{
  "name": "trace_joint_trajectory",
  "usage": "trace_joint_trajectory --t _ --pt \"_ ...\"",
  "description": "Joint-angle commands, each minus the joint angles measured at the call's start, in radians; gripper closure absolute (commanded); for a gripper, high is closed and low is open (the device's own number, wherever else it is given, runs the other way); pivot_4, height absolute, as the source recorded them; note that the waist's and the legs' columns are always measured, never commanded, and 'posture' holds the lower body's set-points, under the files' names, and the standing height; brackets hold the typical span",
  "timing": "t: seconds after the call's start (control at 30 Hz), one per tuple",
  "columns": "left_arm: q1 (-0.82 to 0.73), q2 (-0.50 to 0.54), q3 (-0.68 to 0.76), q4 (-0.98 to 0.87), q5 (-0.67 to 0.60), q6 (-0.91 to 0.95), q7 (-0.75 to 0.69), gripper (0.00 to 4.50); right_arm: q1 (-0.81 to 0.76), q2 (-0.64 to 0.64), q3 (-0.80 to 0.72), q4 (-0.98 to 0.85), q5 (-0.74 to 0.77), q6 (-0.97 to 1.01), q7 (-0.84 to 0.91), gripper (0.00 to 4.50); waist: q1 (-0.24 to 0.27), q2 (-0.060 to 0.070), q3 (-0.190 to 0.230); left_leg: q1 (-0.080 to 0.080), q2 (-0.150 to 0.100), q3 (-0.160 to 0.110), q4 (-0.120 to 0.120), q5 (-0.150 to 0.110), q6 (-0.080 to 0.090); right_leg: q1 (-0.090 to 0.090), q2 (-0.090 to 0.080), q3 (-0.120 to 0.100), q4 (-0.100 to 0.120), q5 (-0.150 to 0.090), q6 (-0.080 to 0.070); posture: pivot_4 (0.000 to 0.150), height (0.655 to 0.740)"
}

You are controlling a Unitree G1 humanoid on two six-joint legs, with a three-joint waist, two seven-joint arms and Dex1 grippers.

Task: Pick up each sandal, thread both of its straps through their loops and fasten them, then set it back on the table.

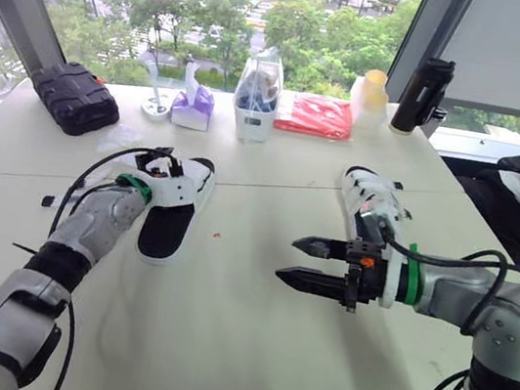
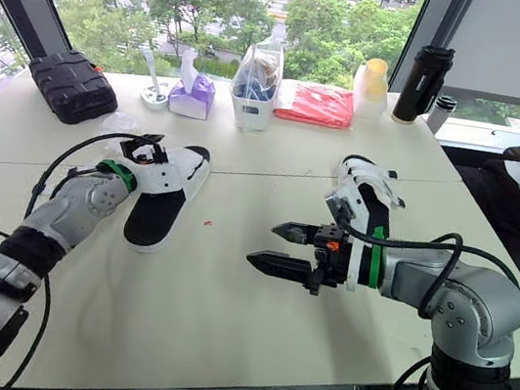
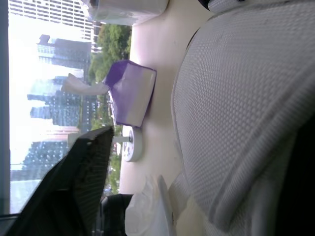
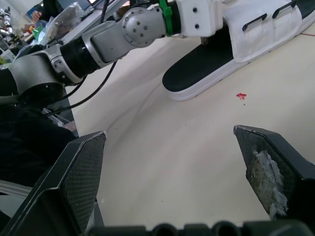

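Right gripper (image 1: 289, 259) hovers over the bare cream tabletop (image 1: 218, 337), jaws wide, empty. The white-strapped sandal with black footbed (image 1: 168, 225) lies well beyond its tips, long axis running away from the robot. Left gripper (image 1: 159, 165), the nearer one, sits at its straps; its grip I cannot tell. Second white sandal (image 1: 368, 197) lies just beyond the right wrist. Farther off: purple tissue box (image 1: 193, 105), window (image 1: 220, 11).

One white sandal (image 1: 168, 223) with a black footbed lies flat on the left half of the table (image 1: 235, 350), its length running toward the far edge. A matching sandal (image 1: 365, 198) lies flat nearer the right edge.
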Motion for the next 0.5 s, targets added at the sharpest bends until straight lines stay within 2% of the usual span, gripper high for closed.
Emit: trace_joint_trajectory --t 0.03,0.13,0.2,0.33,0.43,0.5 --pt "-0.06 -0.031 -0.031 0.132 0.029 -0.061 0.079 2.41 -0.012 -0.02 0.018 -0.016 0.024 -0.043 -0.004 0.0 0.004 0.0 0.0 0.0 0.0 0.0 0.0 0.0 0.0 0.0 0.0 0.0 0.0 0.0 0.0 0.15 0.74" --pt "-0.087 -0.049 -0.044 0.195 0.034 -0.103 0.112 3.93 -0.008 -0.029 0.025 -0.012 0.03 -0.058 -0.013 0.0 0.011 0.001 -0.001 0.001 -0.001 0.0 0.0 0.0 0.0 0.003 0.0 -0.002 0.0 0.0 0.001 0.15 0.74" --pt "-0.094 -0.054 -0.044 0.211 0.03 -0.124 0.123 4.46 -0.008 -0.033 0.026 -0.007 0.035 -0.065 -0.02 0.0 0.012 0.002 -0.002 0.002 -0.001 0.0 0.001 0.001 0.0 0.005 0.0 -0.002 0.0 0.001 0.001 0.15 0.74" --pt "-0.095 -0.049 -0.026 0.169 -0.006 -0.232 0.128 4.46 -0.004 -0.058 0.039 0.005 0.027 -0.091 -0.024 0.0 0.011 0.002 -0.002 0.003 -0.001 0.0 0.002 0.001 0.0 0.006 -0.001 -0.002 0.0 0.001 0.002 0.15 0.74" --pt "-0.104 -0.014 -0.016 0.117 -0.046 -0.413 0.103 4.46 -0.007 -0.083 0.047 0.025 0.021 -0.117 -0.016 0.0 0.011 0.002 -0.001 0.001 -0.002 -0.001 0.002 0.001 0.0 0.005 -0.001 -0.002 0.0 0.001 0.002 0.15 0.74" --pt "-0.124 0.016 -0.026 0.103 -0.125 -0.617 0.005 4.46 -0.012 -0.114 0.052 0.055 0.007 -0.144 0.003 0.0 0.011 0.001 -0.001 -0.002 -0.002 -0.001 0.002 0.001 0.0 0.002 -0.002 -0.002 -0.001 0.001 0.002 0.15 0.74"
